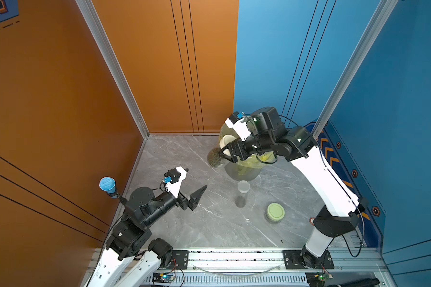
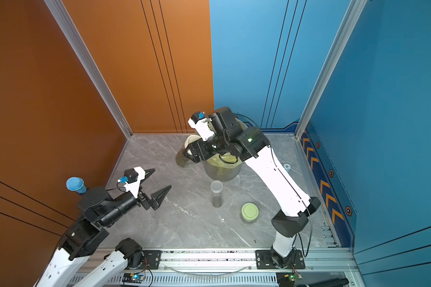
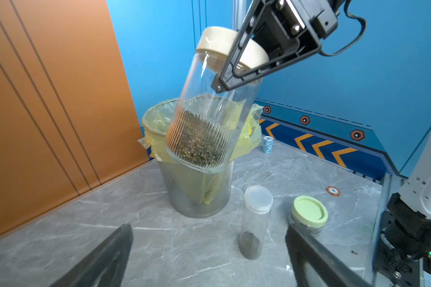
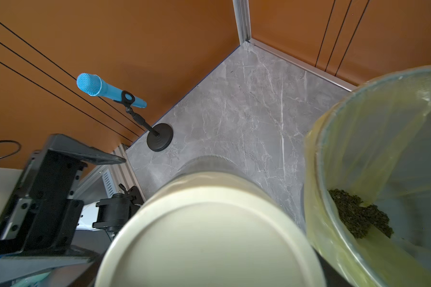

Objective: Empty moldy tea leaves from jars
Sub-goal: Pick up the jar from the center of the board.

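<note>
clasping wide jar (image 3: 204,119), right gripper (image 1: 223,152) partly spread

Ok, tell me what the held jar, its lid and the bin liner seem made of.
Jar: clear plastic or glass, ribbed lower wall; tea leaves show through. Lid: matte beige plastic, likely. Bin liner: thin yellow plastic film, translucent, crumpled.

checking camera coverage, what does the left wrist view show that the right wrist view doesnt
Left wrist only: the tall narrow clear jar with whitish lid, the short jar with pale green lid, and the right gripper's fingers on the wide clear jar with beige lid. Right wrist only: the blue microphone on a stand and dark tea leaves heaped in the bag. Both: that jar and the clear bin with yellow bag.
</note>
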You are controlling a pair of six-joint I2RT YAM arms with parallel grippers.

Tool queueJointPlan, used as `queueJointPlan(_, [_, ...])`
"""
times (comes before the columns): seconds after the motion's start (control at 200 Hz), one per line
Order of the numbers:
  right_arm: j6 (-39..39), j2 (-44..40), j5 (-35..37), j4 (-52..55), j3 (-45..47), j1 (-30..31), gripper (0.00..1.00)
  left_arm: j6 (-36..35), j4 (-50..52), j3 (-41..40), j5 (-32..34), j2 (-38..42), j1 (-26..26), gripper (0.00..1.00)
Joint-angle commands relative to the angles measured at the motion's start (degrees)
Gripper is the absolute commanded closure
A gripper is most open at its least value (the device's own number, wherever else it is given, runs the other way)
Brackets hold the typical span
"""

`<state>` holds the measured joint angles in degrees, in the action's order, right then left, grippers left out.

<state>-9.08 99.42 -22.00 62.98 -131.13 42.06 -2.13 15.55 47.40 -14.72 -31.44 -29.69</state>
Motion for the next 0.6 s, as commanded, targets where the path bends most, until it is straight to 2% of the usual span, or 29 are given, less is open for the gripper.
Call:
queueJointPlan(0.0, [-1.53,-2.64,-6.45,-0.87,0.98,-1.37,0.69,-0.26,-10.0,1.84,-8.29,-5.68,0.44,0.02])
queueJointPlan(0.065, [-1.89,-3.8,-7.92,-1.32,1.8,-1.54,0.69,-0.14,-12.77,3.6,-10.9,-9.6,0.84,0.02])
queueJointPlan(0.1, [-2.16,-4.04,-8.53,-1.73,2.29,-3.57,0.69,0.03,-13.8,4.95,-12.44,-11.82,0.99,0.02])
queueJointPlan(0.22, [-3.01,-4.69,-10.69,-3.03,3.9,-4.09,0.72,-1.05,-13.54,10.47,-16.23,-18.71,1.16,0.02])
queueJointPlan(0.396, [-5.17,-7.1,-13.65,-7.68,8.79,-4.57,0.72,-1.58,-17.32,11.21,-19.74,-23.34,1.47,0.02])
queueJointPlan(0.596, [-6.33,-8.06,-16.57,-9.52,10.02,-5.41,0.71,0.83,-22.27,10.15,-23.37,-25.99,1.53,0.02])
